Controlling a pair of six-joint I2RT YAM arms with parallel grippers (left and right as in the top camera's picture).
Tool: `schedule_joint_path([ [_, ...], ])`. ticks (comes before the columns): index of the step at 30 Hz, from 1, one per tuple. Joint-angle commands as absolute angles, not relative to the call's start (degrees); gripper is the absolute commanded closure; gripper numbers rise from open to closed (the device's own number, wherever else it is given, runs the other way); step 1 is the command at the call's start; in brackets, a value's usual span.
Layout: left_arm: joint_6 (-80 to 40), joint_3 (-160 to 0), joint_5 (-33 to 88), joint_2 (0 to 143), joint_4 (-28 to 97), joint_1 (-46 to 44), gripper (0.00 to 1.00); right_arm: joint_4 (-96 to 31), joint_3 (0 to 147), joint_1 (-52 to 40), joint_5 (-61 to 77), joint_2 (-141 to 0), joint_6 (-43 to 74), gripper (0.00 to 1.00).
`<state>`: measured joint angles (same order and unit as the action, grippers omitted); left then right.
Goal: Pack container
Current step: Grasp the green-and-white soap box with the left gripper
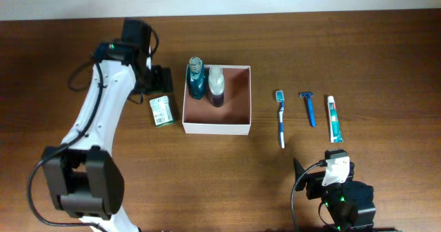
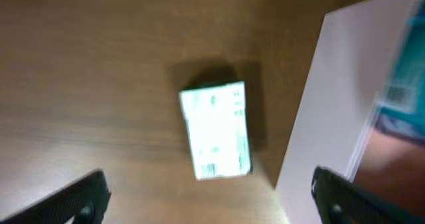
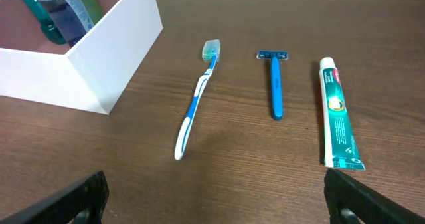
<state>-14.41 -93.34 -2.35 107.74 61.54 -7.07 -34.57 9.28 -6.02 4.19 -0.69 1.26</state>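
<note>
The container (image 1: 242, 94), a square shallow box with white walls and a reddish-brown inside, sits at the table's middle. It holds a teal bottle (image 1: 196, 78) and a pale bottle with dark liquid (image 1: 216, 85), both at its left side. A small green-and-white carton (image 1: 161, 111) lies just left of it, also in the left wrist view (image 2: 216, 130). My left gripper (image 2: 211, 204) is open and empty above the carton, beside the container's wall (image 2: 319, 111). My right gripper (image 3: 220, 201) is open and empty near the front edge. A toothbrush (image 3: 196, 101), razor (image 3: 274, 84) and toothpaste tube (image 3: 337, 114) lie ahead of it.
The toothbrush (image 1: 280, 118), razor (image 1: 309, 108) and toothpaste tube (image 1: 333, 119) lie in a row right of the container on the brown wooden table. The container's corner (image 3: 99, 58) shows at the right wrist view's left.
</note>
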Motion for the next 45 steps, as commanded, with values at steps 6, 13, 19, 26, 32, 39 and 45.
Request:
schedule_joint_path([
  [6, -15.97, -77.71, 3.51, 109.23, 47.79, -7.07, 0.06, -34.46, 8.93, -5.54, 4.51, -0.19, 1.06, 0.01],
  [13, -17.39, -75.75, 3.90, 112.86, 44.14, -7.07, 0.19, -34.46, 8.93, -5.54, 4.51, -0.21, 1.06, 0.01],
  [19, -17.58, -75.75, 3.86, 113.67, 43.68, -7.07, 0.37, -34.46, 8.93, -5.54, 4.51, -0.21, 1.06, 0.01],
  [26, -17.58, -75.68, 3.68, 115.00, 43.46, -7.07, 0.32, -34.46, 8.93, -5.54, 4.51, -0.21, 1.06, 0.01],
  [32, -17.54, -75.68, 3.66, 117.32, 44.14, -6.96, 0.54, -34.46, 8.93, -5.54, 4.51, -0.21, 1.06, 0.01],
  [39, -15.49, -79.99, 3.66, 114.32, 50.78, -5.82, 0.76, -34.46, 8.93, -5.54, 4.51, -0.21, 1.06, 0.01],
  [45, -12.95, -90.00, 2.17, 107.87, 63.64, -5.98, 0.79, -34.46, 8.93, -5.58, 4.51, -0.21, 1.06, 0.01],
])
